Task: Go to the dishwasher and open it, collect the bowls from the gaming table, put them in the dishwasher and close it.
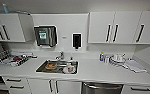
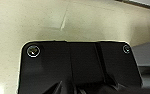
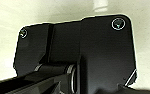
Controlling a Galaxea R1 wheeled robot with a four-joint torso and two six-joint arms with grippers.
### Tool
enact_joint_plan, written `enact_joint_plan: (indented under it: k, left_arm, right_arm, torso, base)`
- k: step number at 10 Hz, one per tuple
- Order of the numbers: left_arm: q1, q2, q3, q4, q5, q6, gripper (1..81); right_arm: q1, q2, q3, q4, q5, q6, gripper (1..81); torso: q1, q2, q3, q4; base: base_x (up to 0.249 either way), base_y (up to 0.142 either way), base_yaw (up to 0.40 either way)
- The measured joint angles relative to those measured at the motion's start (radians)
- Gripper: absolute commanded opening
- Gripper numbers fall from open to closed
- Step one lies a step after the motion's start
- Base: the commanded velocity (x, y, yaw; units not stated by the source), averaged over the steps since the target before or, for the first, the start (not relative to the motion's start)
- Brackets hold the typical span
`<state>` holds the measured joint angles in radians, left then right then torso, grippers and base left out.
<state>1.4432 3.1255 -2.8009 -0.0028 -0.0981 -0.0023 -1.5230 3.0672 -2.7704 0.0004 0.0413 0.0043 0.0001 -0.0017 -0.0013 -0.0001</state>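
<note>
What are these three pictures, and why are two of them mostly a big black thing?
A robot with two arms took them. One camera sits high on its head and looks at a kitchen: a white counter, a sink with dishes inside, white cupboards, and the steel dishwasher below, shut. The other two cameras ride on its wrists. The black thing is part of the robot's own arm, with pale floor behind. I can't tell whether its grippers are open, and nothing shows being held.

The left wrist plate [image 2: 78,67] is seen aimed down over pale floor. The right wrist plate [image 3: 91,55] and jointed bar [image 3: 41,77] are likewise directed downward.
</note>
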Motion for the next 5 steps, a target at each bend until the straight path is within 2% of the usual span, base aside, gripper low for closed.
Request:
enact_joint_plan:
  k: [5]
  left_arm:
    - [0.0, 0.0, 0.0, 0.0, 0.0, 0.0, 81.1]
  right_arm:
    - [0.0, 0.0, 0.0, 0.0, 0.0, 0.0, 81.1]
  torso:
    - [0.0, 0.0, 0.0, 0.0]
  base:
    - [0.15, -0.097, 0.0]
